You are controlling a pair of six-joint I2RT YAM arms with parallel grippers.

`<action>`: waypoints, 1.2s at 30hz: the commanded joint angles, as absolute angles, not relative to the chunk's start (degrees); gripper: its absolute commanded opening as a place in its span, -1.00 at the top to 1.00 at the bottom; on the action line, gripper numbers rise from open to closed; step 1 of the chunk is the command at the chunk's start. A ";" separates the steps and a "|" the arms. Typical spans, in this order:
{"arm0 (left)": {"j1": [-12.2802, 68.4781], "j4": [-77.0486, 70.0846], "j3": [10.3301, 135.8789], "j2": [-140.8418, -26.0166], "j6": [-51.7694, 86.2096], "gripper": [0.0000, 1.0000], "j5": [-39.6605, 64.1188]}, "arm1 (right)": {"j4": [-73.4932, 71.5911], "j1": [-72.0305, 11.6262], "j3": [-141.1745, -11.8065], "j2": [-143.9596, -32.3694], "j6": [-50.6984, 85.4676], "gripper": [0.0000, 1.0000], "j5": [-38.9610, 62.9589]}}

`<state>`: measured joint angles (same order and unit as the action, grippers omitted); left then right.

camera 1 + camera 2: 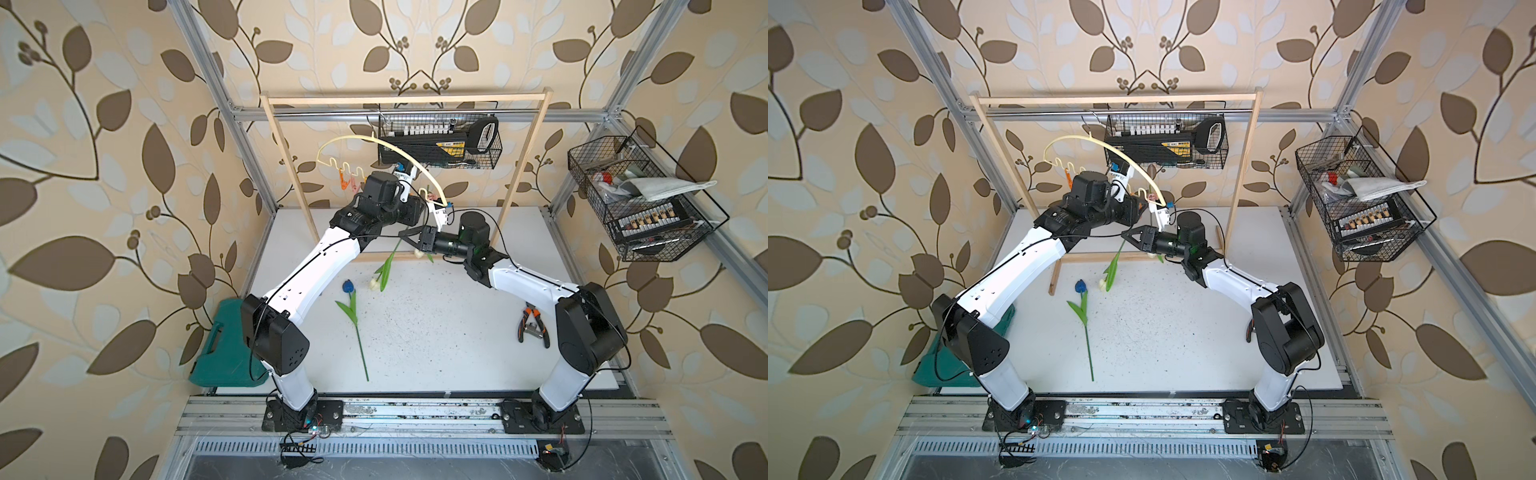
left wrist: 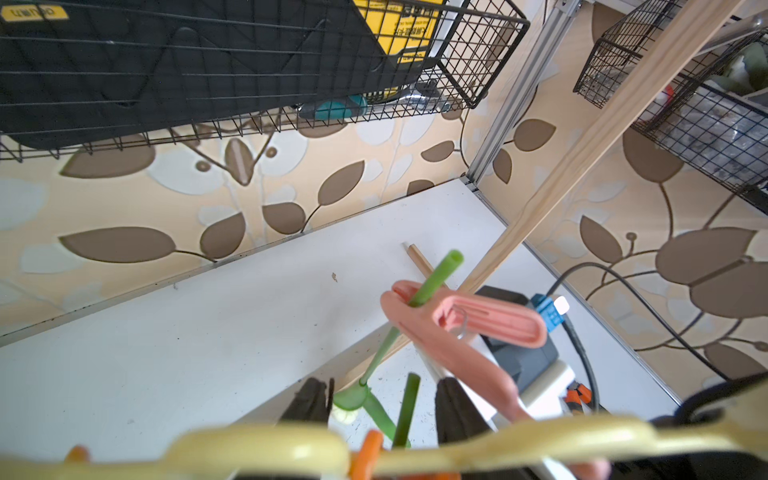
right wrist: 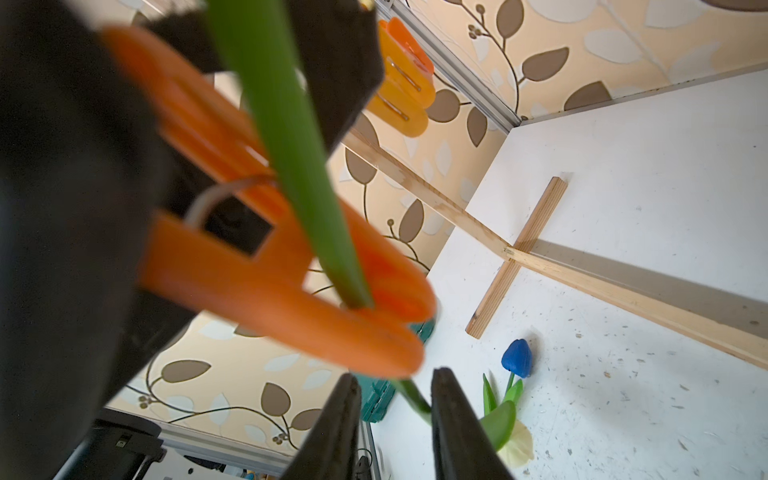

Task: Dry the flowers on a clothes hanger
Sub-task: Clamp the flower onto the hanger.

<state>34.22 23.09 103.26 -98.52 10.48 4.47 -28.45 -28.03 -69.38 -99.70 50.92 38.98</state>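
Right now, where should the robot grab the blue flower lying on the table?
Probably take the blue flower by the bare lower stretch of its stem, coming straight down with the jaws across it. It lies flat on the table, so nothing can slip under from the side, and its head and leaves crowd the far end.

Cream hanger (image 2: 257,446); orange clip (image 3: 291,316); pink clip (image 2: 478,316). Blue tulip head (image 1: 348,286), cream tulip head (image 3: 517,446). White tabletop (image 1: 436,332), dark-speckled. Beige wallpaper (image 1: 124,166), brown leaves.
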 commanded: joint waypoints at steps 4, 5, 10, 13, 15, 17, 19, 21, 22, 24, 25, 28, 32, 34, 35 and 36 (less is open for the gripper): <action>34.80 22.85 103.48 -95.12 9.94 0.01 4.40 | -23.97 -28.40 -67.47 -95.52 46.14 0.29 39.18; 34.80 22.97 103.52 -95.10 9.97 -0.01 4.39 | -23.17 -28.39 -67.18 -94.96 45.54 0.22 38.91; 34.80 24.01 103.61 -94.51 10.02 -0.18 3.61 | -17.67 -28.40 -66.62 -92.04 42.63 -0.07 38.10; 34.87 24.50 103.36 -93.91 10.07 -0.22 3.22 | -13.22 -28.30 -66.88 -90.55 40.74 -0.14 37.27; 34.80 25.10 103.40 -93.69 10.02 -0.24 2.78 | -10.95 -28.29 -67.01 -90.07 39.68 -0.15 37.11; 34.80 25.68 103.44 -93.35 10.02 -0.25 2.36 | -8.99 -28.05 -66.99 -89.85 39.05 -0.15 36.90; 34.80 26.38 103.39 -92.94 10.03 -0.28 2.08 | -7.71 -27.70 -66.42 -89.54 38.20 -0.22 36.87; 34.80 27.47 103.51 -92.41 10.04 -0.31 2.09 | -7.62 -27.13 -65.43 -89.31 37.88 -0.34 37.37; 34.80 27.77 103.44 -92.01 9.93 -0.32 2.02 | -7.77 -26.80 -64.94 -89.23 37.88 -0.41 37.88; 34.81 28.12 102.68 -91.17 10.14 -0.36 2.15 | -7.95 -26.60 -64.39 -88.66 37.51 -0.52 38.89; 34.81 28.22 102.27 -90.59 10.13 -0.36 2.26 | -7.73 -26.45 -64.21 -88.32 37.21 -0.59 39.26; 34.72 28.71 100.93 -88.70 10.63 -0.38 2.02 | -6.65 -26.19 -63.68 -86.44 36.36 -0.72 39.21; 33.74 28.54 97.64 -84.91 11.83 -0.41 1.43 | -3.51 -25.56 -63.37 -83.52 35.38 -0.74 39.25; 32.18 28.93 95.64 -83.02 13.58 -0.42 1.49 | -0.45 -25.37 -63.37 -81.55 34.54 -0.74 39.20; 30.91 29.31 94.86 -80.94 14.56 -0.42 2.06 | 1.33 -25.38 -63.29 -80.46 33.99 -0.74 39.05; 28.90 29.96 94.15 -79.84 15.98 -0.42 3.19 | 3.60 -25.38 -63.07 -79.17 33.09 -0.74 38.68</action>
<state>32.49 29.69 95.29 -84.86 12.47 2.90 -2.22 -25.67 -64.03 -82.02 35.83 38.37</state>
